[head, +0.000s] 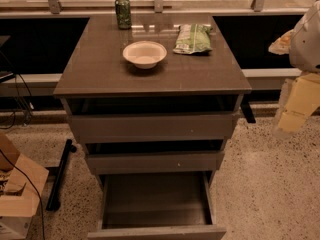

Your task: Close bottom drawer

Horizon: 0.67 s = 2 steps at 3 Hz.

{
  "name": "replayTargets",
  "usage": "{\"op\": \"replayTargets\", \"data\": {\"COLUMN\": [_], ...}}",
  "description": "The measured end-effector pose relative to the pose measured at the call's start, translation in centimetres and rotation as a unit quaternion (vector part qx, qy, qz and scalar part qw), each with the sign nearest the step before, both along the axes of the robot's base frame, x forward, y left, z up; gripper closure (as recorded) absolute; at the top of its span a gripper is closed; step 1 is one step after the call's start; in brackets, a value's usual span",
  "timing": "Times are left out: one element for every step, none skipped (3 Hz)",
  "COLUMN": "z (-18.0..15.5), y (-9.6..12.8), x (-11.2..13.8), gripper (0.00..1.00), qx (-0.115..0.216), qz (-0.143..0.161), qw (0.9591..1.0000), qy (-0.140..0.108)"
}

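Cardboard box [20, 186] sits on the floor, far left of my gripper [296, 104]. Closer in, the grey-brown counter [95, 76] carries a green can [122, 12], a white paper bowl [144, 54] and a green snack bag [193, 39]. Down-left of the gripper, the plain grey-brown handleless bottom drawer [156, 204] stands pulled out. The gripper hangs beside the counter's right edge; I cannot tell its state.

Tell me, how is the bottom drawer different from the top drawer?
The bottom drawer is pulled far out, so you can see down into its box; the top drawer is open only a little, showing just a dark gap. The bottom drawer's front is narrower; the top drawer's is the widest. Both are grey-brown with flat fronts. The gripper hangs at the right edge, higher than the top drawer, touching neither.
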State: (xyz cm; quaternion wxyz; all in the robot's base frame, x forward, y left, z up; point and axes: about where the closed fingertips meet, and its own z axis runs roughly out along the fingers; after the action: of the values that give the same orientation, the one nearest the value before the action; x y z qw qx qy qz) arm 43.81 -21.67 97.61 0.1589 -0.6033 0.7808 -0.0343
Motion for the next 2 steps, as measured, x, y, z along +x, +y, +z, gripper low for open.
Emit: {"op": "replayTargets", "data": {"z": [0.02, 0.26], "y": [0.0, 0.07], "x": [0.0, 0.02], "gripper": [0.0, 0.18], "qx": [0.0, 0.0], "qz": [0.0, 0.0], "qw": [1.0, 1.0], "qy": [0.0, -0.005]}}
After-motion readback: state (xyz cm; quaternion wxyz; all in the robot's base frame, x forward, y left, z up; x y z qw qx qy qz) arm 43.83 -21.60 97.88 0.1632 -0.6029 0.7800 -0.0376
